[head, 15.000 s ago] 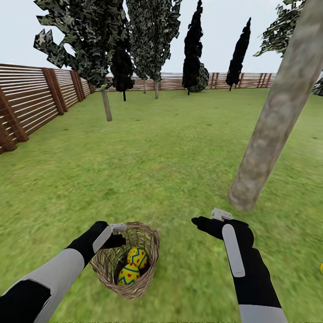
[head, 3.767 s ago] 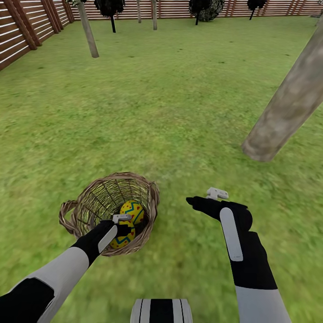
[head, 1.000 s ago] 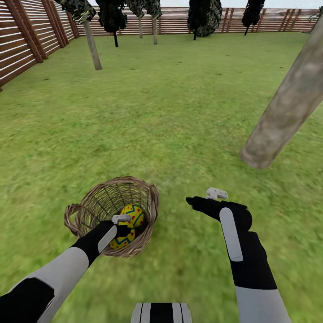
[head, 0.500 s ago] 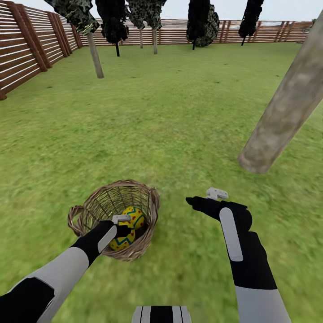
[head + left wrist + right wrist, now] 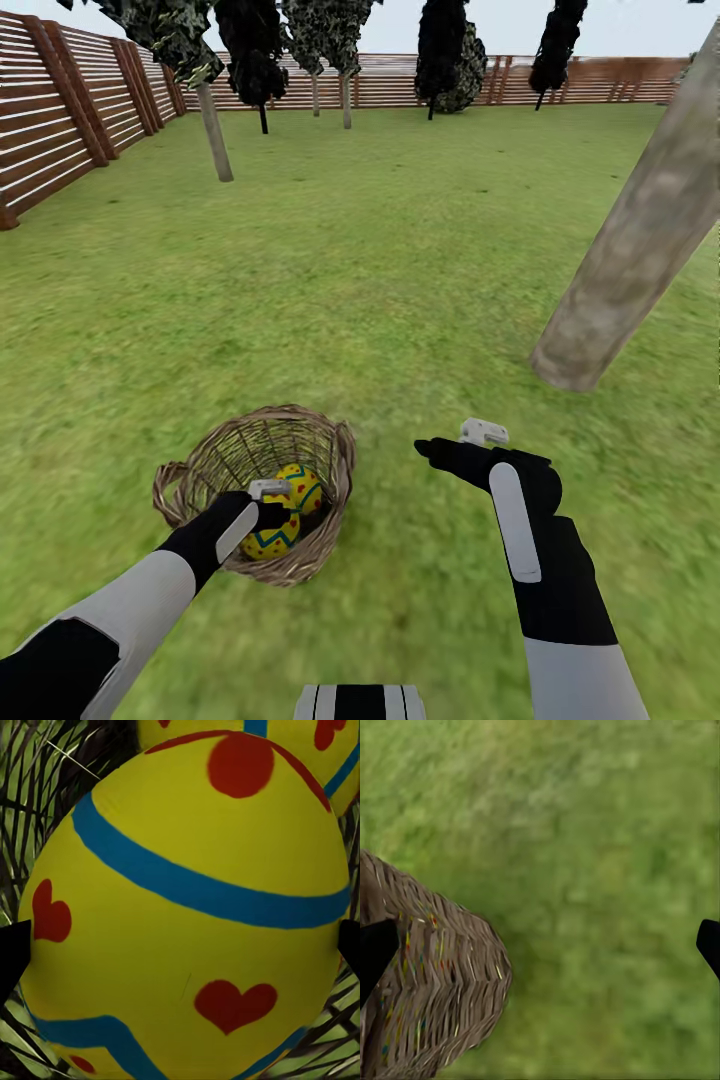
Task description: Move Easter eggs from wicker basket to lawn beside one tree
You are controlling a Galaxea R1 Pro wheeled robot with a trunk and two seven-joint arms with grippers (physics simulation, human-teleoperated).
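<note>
Right up close we had a yellow egg [image 5: 187, 922], banded in blue with red hearts and a red dot. A second egg [image 5: 300, 742] peeked in just behind it. Dark wicker basket [image 5: 37, 787] strands framed both. Our black fingertips [image 5: 11, 952] flanked the near egg on either side.
</note>
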